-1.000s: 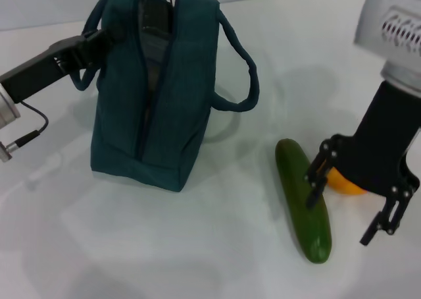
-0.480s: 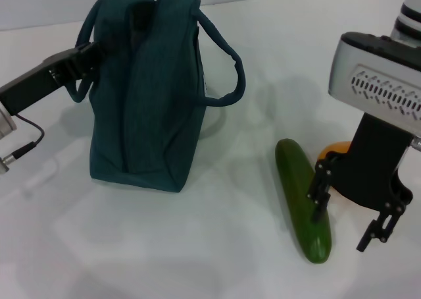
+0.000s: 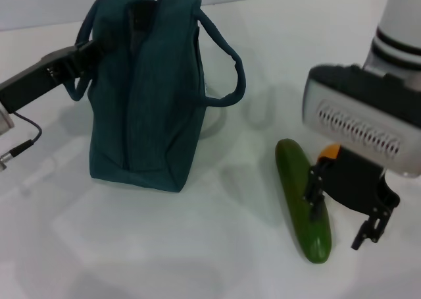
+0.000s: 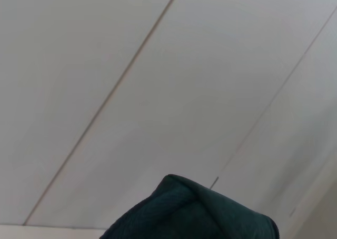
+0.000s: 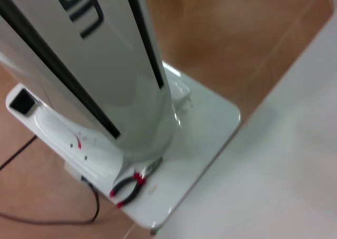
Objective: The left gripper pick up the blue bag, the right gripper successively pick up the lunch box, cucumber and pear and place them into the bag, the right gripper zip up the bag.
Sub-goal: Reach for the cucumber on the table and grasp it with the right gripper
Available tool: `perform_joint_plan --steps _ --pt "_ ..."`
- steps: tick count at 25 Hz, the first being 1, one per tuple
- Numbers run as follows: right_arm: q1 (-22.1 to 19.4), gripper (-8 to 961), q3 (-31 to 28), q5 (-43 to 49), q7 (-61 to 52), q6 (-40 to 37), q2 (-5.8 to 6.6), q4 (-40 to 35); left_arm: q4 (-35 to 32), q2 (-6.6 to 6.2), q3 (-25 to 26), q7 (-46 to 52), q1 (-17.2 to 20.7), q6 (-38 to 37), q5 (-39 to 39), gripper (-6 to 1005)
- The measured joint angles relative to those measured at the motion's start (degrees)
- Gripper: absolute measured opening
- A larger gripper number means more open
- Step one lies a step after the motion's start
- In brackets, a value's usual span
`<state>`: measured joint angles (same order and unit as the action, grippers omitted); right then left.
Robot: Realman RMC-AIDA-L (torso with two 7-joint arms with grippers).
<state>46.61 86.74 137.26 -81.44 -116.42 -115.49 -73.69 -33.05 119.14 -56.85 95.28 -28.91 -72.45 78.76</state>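
Head view shows the right gripper (image 3: 342, 210) with its two black fingers spread apart and holding nothing, hanging low over the white table (image 3: 164, 246). The cucumber (image 3: 302, 200) lies lengthwise just inboard of it, one fingertip (image 3: 316, 203) over the cucumber's flank; whether it touches cannot be told. Behind the gripper body a sliver of the orange-yellow pear (image 3: 331, 152) shows, mostly hidden. Well off to the side of that gripper stands the blue bag (image 3: 148, 101), upright, and the left gripper (image 3: 82, 58) sits at the bag's upper edge by a handle loop; its fingers are buried in the fabric, so whether they clamp it cannot be told. The lunch box is not visible.

The cucumber looks smooth, glossy and stiff, so it would likely slip or roll under a loose pinch; a hold across its middle, jaws square to its length, seems safest for balance. The pear looks rounder and firm, best taken around its widest part. The bag is soft cloth and would probably sag unless held at the rim.

The left wrist view gives only a dark teal fold (image 4: 195, 210) of the bag against pale panelling. The right wrist view shows no task thing: a white machine base (image 5: 174, 160), wooden floor, and red-handled pliers (image 5: 129, 186).
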Motion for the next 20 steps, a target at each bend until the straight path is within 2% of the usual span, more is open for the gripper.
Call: perform_joint_plan --steps 4,20 --pt "0.2 648 4.6 2.2 -2.2 0.5 -0.17 -0.9 0.0 0.01 1.1 0.0 0.2 0.0 0.1 61" --pt "0.4 676 7.7 2.4 -3.6 1.7 -0.35 -4.0 0.5 0.04 1.2 -0.3 0.4 0.0 0.3 61"
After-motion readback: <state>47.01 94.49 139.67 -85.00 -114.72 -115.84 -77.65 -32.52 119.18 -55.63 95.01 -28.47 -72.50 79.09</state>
